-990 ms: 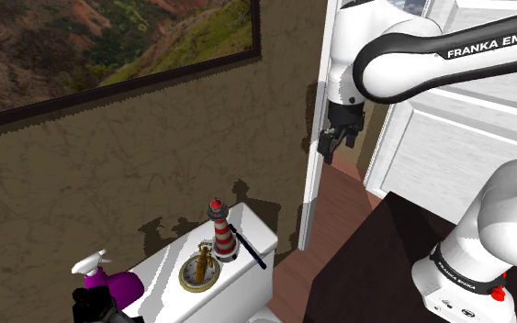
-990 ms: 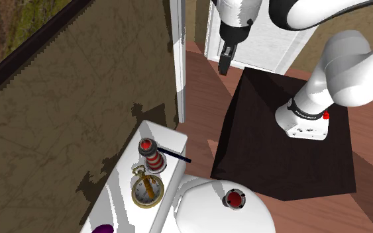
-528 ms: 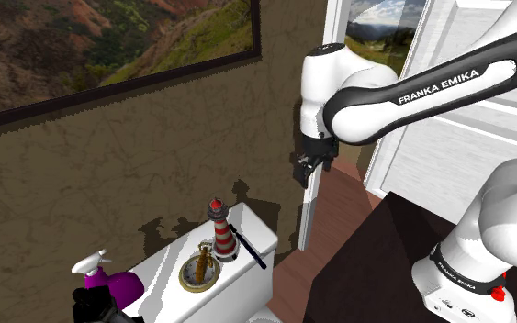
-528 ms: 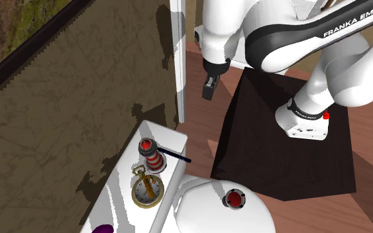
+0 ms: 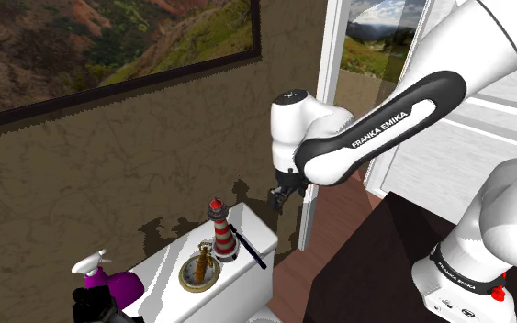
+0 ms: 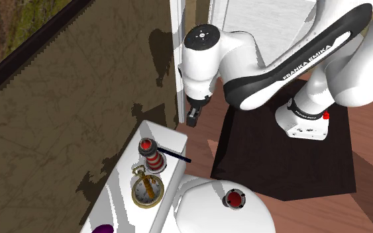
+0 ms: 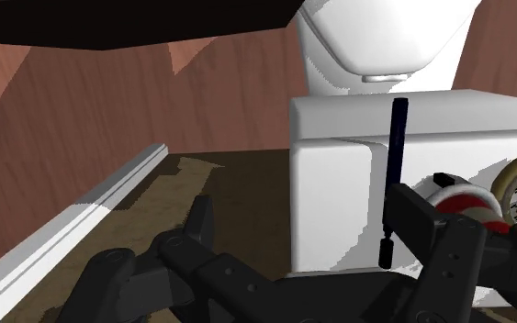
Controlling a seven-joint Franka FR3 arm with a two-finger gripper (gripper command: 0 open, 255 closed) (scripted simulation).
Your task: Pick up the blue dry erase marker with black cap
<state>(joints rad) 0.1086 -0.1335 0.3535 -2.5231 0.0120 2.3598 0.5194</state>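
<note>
Two black fingers [image 7: 412, 216] of your claw [image 5: 277, 196] stand apart, released, gripping nothing, and it hangs clear of the toilet tank lid [image 5: 169, 266]. Your blue marker [image 5: 248, 247] lies flat on that lid, just beside the striped lighthouse figure [image 5: 220, 234].

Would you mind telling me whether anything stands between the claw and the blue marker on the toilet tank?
Nothing visible does. The open claw hangs in free air above the marker on the tank lid. The striped lighthouse figure stands close beside the marker, not over it.
</note>
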